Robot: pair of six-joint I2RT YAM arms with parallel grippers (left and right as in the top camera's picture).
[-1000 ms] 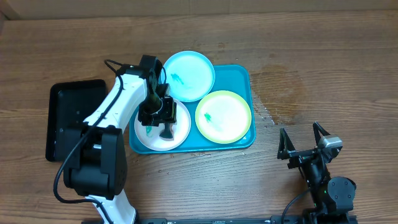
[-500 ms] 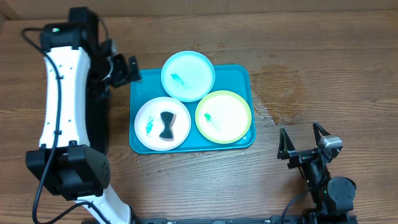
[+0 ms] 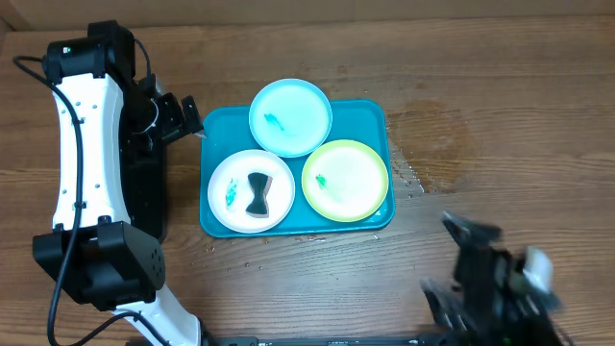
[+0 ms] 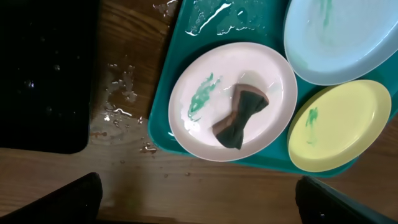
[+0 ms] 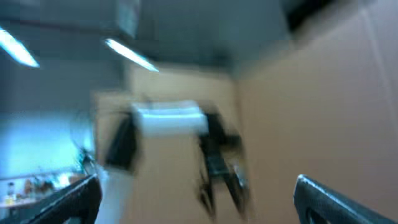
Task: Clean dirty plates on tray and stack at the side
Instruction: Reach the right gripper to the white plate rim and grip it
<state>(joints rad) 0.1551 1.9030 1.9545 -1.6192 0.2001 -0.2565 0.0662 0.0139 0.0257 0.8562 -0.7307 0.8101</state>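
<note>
On large teal-blue rectangular plastic tray (image 3: 373, 113): round white plastic plate (image 3: 227, 204) at 8 o'clock under dark bow-shaped sponge (image 3: 257, 194), pale blue plate (image 3: 291, 117) at 12, yellow-green plate (image 3: 346, 180) at 4, all teal-smeared. At tray's 10 o'clock, near black rectangular tray (image 4: 37, 62), left gripper (image 3: 181, 116) released, empty. At 5 o'clock, blurred right gripper (image 3: 478, 258), fingers spread.

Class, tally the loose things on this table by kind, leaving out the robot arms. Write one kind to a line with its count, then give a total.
Plates: 3 (white plate, pale blue plate, yellow-green plate)
Trays: 2 (teal tray, black tray)
Pads: 1 (dark bow-shaped pad, on the white plate)
Total: 6
</note>
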